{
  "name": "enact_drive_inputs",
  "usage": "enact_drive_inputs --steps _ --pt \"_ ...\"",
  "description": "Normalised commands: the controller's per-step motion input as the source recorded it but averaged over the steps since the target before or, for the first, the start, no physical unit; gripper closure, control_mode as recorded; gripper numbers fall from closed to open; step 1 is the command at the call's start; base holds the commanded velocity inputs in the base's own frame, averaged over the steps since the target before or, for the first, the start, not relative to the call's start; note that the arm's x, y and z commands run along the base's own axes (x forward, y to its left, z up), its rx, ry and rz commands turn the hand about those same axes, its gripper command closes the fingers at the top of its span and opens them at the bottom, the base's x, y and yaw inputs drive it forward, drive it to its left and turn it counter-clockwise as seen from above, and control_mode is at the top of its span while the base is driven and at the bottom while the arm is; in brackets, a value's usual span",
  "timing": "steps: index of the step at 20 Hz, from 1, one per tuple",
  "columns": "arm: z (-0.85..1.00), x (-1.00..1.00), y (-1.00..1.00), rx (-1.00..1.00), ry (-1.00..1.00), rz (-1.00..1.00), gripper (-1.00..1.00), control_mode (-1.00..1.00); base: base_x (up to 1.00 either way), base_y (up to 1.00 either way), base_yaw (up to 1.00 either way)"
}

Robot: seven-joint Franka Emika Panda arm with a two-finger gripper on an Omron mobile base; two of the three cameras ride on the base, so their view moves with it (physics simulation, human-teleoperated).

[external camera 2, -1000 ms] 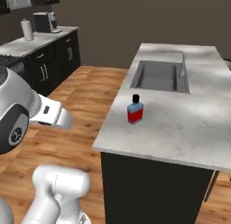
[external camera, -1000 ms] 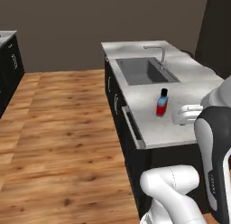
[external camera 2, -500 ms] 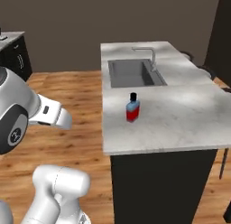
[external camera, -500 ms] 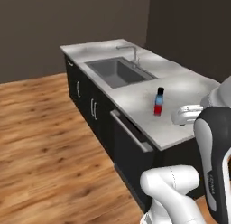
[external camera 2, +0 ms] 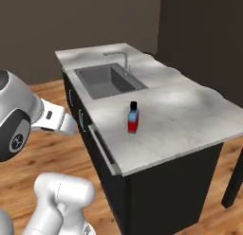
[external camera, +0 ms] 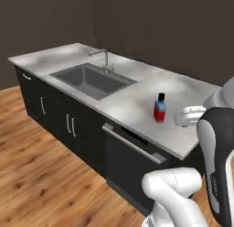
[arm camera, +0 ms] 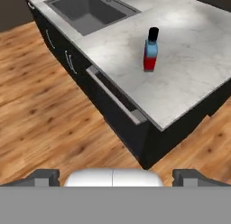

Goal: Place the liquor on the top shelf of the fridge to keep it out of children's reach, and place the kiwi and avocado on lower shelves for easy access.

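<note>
The tabletop (external camera 2: 190, 115) is a long pale marble island over black cabinets, with a sink (external camera 2: 107, 80) and faucet (external camera: 104, 56) sunk in at the far end; everything past the sink is left bare, so there's plenty of room around the one thing standing on it. The liquor (external camera 2: 133, 117) is parked out in the open roughly mid-slab, between the sink and the near end, well apart from the sink and set back a bit from the front edge above the long drawer handle (arm camera: 115, 96); it's stood upright on its red base, long axis vertical, black cap pointing straight up, probably so it can be taken from the side. The gripper (arm camera: 115, 175) is held back over the wood floor, short of the island, with the jaws spread wide and nothing between them; no contact with the bottle yet, so the pickup looks like the first step still to be done.
</note>
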Motion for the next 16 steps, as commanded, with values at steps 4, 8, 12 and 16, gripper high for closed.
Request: enact_drive_inputs --steps 4,8,12,16 --pt "0.0 0.0 0.0 0.0 0.0 0.0 -1.0 1.0 0.33 0.85 -0.54" --pt "0.0 0.0 0.0 0.0 0.0 0.0 -1.0 1.0 0.34 0.8 -0.54" --pt "0.0 0.0 0.0 0.0 0.0 0.0 -1.0 1.0 0.36 0.79 -0.54" --pt "0.0 0.0 0.0 0.0 0.0 0.0 -1.0 1.0 0.36 0.72 -0.54"
